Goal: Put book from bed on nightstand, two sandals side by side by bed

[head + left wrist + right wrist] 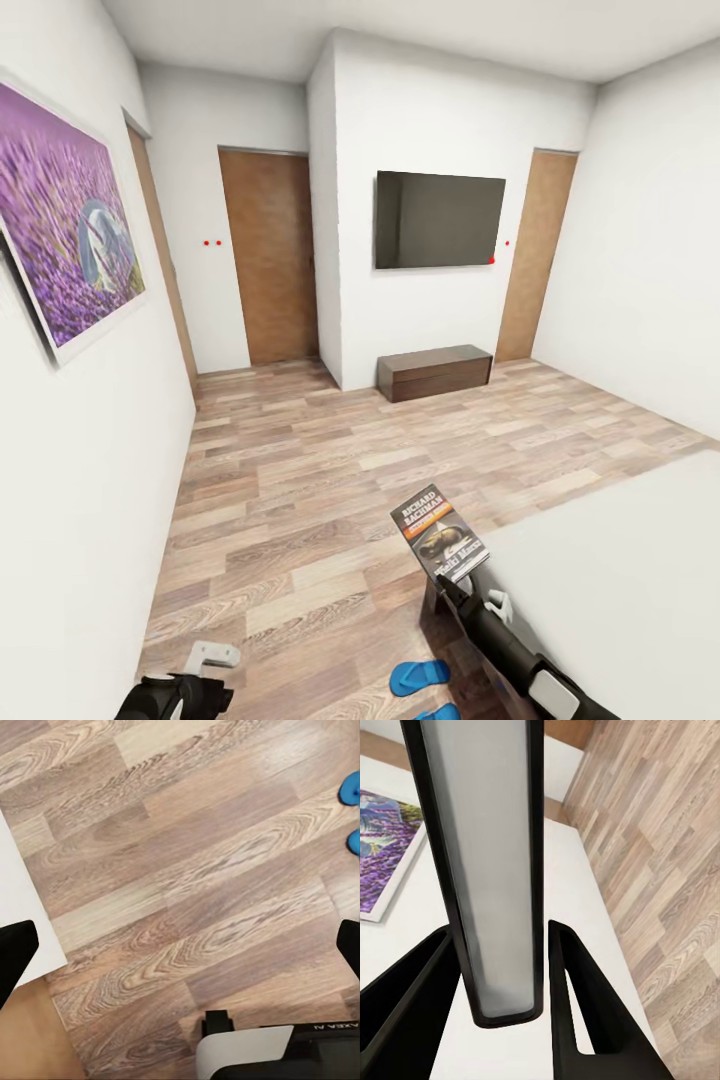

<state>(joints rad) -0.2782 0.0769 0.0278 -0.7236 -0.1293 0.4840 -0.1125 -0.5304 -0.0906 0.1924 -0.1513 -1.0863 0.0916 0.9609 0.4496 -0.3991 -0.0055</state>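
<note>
Wood-plank floor [300, 520] lies below the book [440, 533], clamped edge-on in the right jaws [502, 975], long axis along them; left jaws [180, 945] apart.

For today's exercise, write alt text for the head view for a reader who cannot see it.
The right gripper holds a dark paperback book roughly flat above the corner of a grey bed, with blue sandals on the wood floor below. Beyond are white walls, two brown doors, a wall television over a low dark bench, and a purple picture at left.
</note>
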